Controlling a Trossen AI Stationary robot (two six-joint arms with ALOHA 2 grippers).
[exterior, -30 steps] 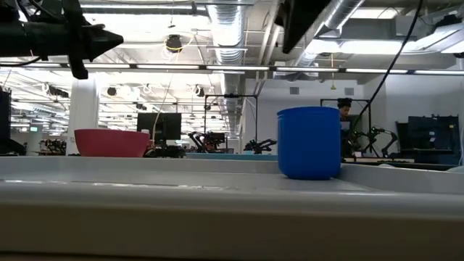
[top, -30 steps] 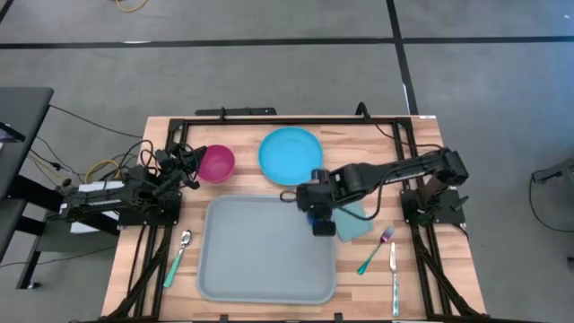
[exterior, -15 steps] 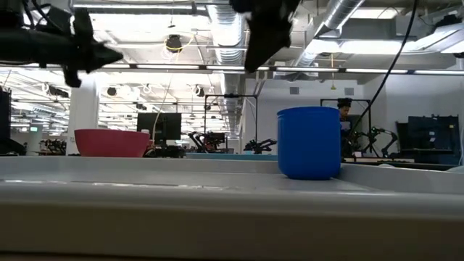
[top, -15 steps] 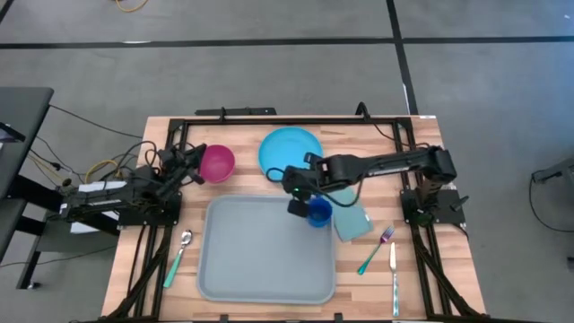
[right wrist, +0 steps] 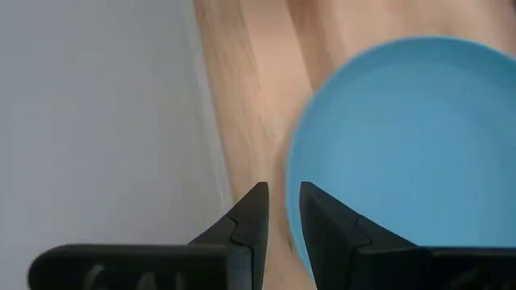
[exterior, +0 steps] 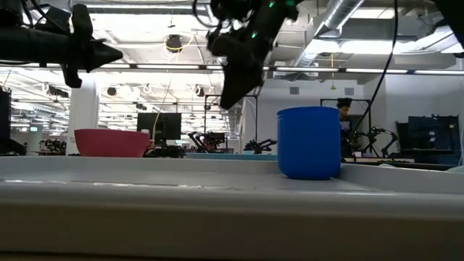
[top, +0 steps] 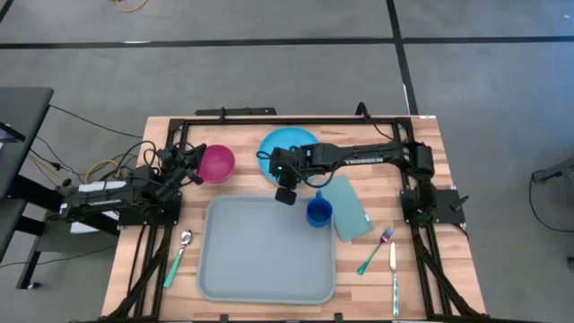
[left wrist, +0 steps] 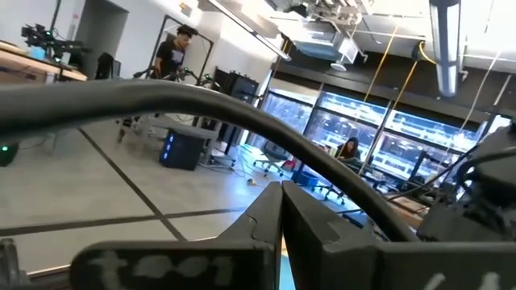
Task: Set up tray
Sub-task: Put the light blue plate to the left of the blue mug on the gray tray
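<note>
Since a second ago the right gripper (top: 285, 196) has left the blue cup (top: 318, 213) and swung to frame centre, now over the near edge of the round blue plate (top: 289, 148), just above the tray's top edge. Cup stays put on the tray's upper right corner, standing upright. Right jaws: narrow gap, nothing between them in the wrist view, with the plate (right wrist: 403, 153) edge and bare wood below. Left gripper (top: 191, 164) has dipped slightly, parked at frame left just beside the pink bowl (top: 216, 164), fingers closed, empty.

Tray (top: 260, 260) sits lower centre of the wooden table (top: 421, 135); flat grey-blue plastic rectangle, rounded corners, low rim; only the cup on it. Pink bowl looks empty, plate bare.

Teal napkin (top: 352, 208), folded rectangle, lies right of the tray, just beside the cup. Fork (top: 377, 249) with teal handle and a knife (top: 394, 278) at lower right; spoon (top: 178, 256) with teal handle left of the tray. Table is light wood planks with a black frame.

Low view: cup (exterior: 309, 142) smooth plastic cylinder, bowl (exterior: 112, 142) far left, right arm hanging above.
</note>
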